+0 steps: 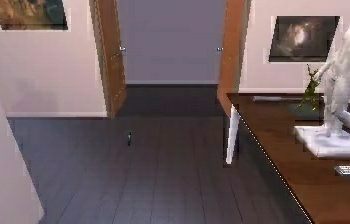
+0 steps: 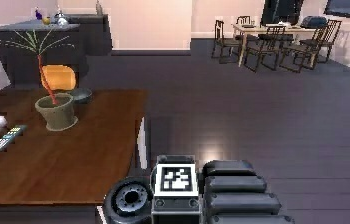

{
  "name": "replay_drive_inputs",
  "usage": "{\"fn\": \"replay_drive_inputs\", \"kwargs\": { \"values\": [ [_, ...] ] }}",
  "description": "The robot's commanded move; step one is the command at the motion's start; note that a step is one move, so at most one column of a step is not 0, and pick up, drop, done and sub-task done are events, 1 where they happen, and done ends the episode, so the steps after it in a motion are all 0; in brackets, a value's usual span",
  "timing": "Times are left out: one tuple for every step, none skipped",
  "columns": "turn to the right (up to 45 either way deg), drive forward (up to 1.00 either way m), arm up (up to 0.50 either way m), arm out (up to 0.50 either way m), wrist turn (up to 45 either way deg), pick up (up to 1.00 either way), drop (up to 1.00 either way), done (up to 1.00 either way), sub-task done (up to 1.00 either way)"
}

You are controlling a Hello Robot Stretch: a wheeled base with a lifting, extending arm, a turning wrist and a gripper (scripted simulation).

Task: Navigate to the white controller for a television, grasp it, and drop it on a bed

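A brown wooden table [image 2: 93, 150] carries a potted plant [image 2: 56, 110]. A slim remote [image 2: 8, 137] lies left of the plant, a white statue [image 1: 338, 80] stands beside it, and a grey dish [image 2: 80, 96] sits just behind.

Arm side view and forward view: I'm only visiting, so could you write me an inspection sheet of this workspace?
Surface: brown wooden table on a dark floor.
Job's things: slim pale bar lying flat on the table, possibly the controller.
Clutter: potted plant, grey bowl, white statue.
Gripper: low at the arm side view's bottom edge, near the table; cannot tell whether its fingers hold anything.
Cables: nothing seen.
Surroundings: dining table with chairs, dark sideboard, doorway, wall picture.
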Motion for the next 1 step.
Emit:
{"fn": "replay_drive_inputs", "kwargs": {
  "values": [
    [0.0, 1.00, 0.00, 0.00, 0.0, 0.00, 0.00, 0.00, 0.00]
  ]
}}
